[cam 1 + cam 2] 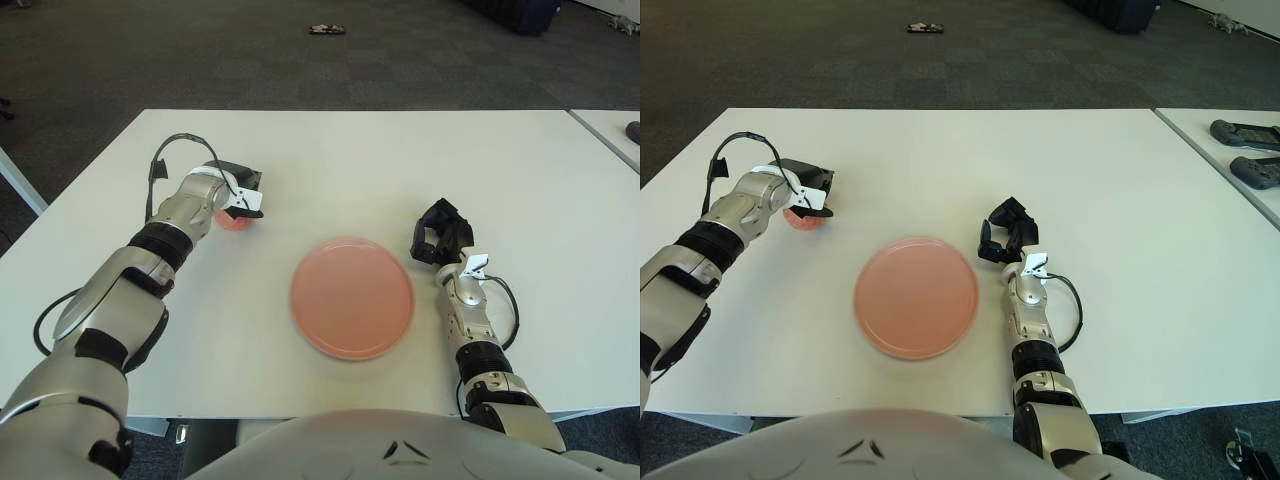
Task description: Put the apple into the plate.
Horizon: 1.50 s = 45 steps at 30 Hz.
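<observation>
Resting on the white table (340, 150), the small round red apple (235, 220) lies well left of the flat pink round plate (352, 297), mostly covered by the left hand (238, 196). Judged light, firm and smooth, it should be gripped across its widest part. Whether fingers are closed round it is unclear; a secure hold cannot be confirmed. Right hand (440, 236), beside the plate's right edge, shows fingers curled, holding nothing.

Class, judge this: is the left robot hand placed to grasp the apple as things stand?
Hard to say. The left robot hand is over the apple, but whether it grips yet is unclear.
</observation>
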Each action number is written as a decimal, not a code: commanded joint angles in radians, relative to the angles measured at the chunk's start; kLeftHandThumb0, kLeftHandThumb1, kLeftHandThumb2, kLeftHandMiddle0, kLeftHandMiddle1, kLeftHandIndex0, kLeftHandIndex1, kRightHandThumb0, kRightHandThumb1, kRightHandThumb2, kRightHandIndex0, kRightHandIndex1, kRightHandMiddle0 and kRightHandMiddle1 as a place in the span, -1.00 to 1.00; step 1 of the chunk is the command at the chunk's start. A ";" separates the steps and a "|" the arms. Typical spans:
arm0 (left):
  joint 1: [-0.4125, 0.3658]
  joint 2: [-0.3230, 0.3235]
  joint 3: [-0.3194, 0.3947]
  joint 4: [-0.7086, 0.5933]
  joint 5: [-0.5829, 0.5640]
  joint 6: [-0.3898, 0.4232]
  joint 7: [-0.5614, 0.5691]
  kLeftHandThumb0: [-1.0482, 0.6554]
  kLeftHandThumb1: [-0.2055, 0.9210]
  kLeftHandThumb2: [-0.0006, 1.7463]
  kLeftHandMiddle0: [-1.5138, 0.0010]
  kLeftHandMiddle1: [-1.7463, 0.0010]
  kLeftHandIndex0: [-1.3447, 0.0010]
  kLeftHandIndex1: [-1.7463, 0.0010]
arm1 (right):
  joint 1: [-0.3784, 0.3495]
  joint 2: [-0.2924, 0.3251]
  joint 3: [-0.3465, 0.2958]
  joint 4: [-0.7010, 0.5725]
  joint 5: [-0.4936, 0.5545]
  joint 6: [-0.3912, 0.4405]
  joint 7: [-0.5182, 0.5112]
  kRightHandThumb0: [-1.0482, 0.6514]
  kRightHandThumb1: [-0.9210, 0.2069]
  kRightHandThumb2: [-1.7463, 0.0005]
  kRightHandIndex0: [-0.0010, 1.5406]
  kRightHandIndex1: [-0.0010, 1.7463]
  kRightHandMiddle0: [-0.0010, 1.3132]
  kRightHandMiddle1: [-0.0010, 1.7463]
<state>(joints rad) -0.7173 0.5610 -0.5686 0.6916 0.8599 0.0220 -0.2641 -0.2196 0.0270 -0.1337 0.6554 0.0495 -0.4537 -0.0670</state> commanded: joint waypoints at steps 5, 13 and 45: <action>0.062 0.003 0.040 -0.031 -0.038 -0.016 0.055 -0.31 0.06 0.18 -0.43 -1.00 -0.06 -0.70 | 0.032 0.003 -0.007 0.032 0.017 0.052 0.010 -0.35 0.19 -0.59 0.53 1.00 0.01 1.00; 0.098 -0.012 0.102 -0.028 -0.086 -0.108 0.232 -0.29 0.12 0.20 -0.44 -1.00 0.06 -0.79 | 0.035 0.001 -0.006 0.026 0.017 0.055 0.016 -0.35 0.18 -0.58 0.50 1.00 0.00 1.00; 0.078 -0.084 0.230 0.178 -0.266 -0.397 0.528 -0.34 -0.15 0.56 -0.54 -1.00 0.04 -1.00 | 0.041 0.000 -0.004 0.025 0.017 0.043 0.032 -0.34 0.14 -0.55 0.46 1.00 -0.03 1.00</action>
<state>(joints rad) -0.6333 0.4857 -0.3565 0.8547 0.6190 -0.3627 0.2772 -0.2158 0.0218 -0.1324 0.6445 0.0571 -0.4551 -0.0322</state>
